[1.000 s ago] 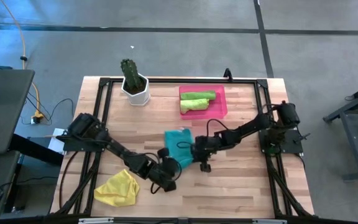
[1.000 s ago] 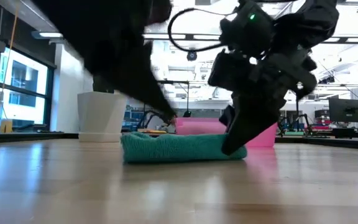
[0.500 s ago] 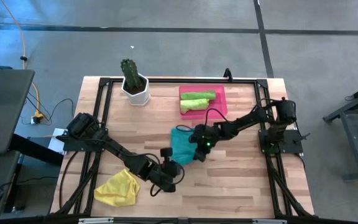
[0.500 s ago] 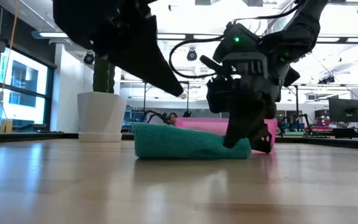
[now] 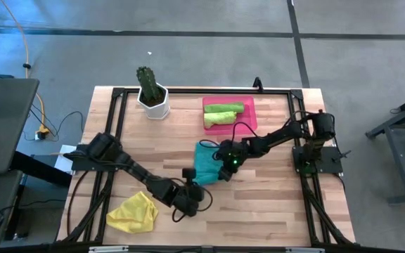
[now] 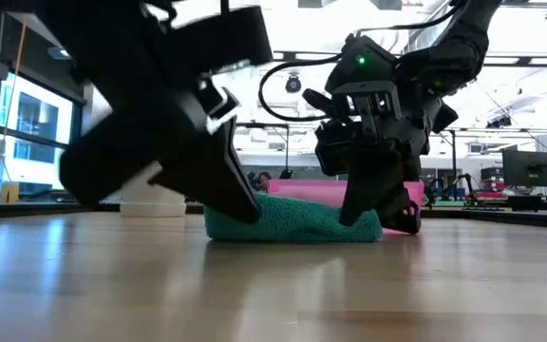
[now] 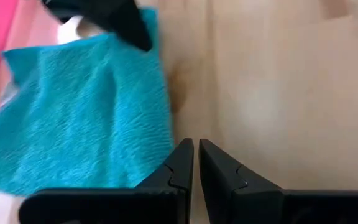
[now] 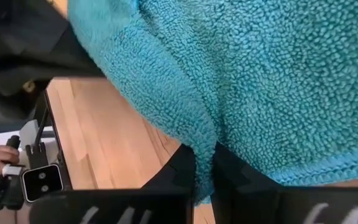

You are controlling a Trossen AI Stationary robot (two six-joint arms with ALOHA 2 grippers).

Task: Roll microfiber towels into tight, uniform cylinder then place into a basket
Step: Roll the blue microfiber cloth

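- The teal towel (image 5: 206,163) is lying partly folded near the middle of the table (image 5: 273,204), just in front of the pink basket (image 5: 249,117) and apart from it.
- The right gripper (image 5: 225,169) is pressing down on the side of the teal towel nearest the right arm, its fingers (image 8: 194,171) pinching a fold of the cloth between them.
- The left gripper (image 5: 201,199) is hovering low at the towel's front edge, its fingers (image 7: 182,163) clenched together on nothing; in the left wrist view they are sitting just beside the cloth over bare wood.
- Two lime green towels (image 5: 222,115) are lying in the basket, one rolled at the back and one looser in front of it.
- The yellow towel (image 5: 133,212) is lying crumpled near the table's front left corner, well apart from the others.
- A cactus pot (image 5: 152,100) is standing at the back of the table, left of the basket.
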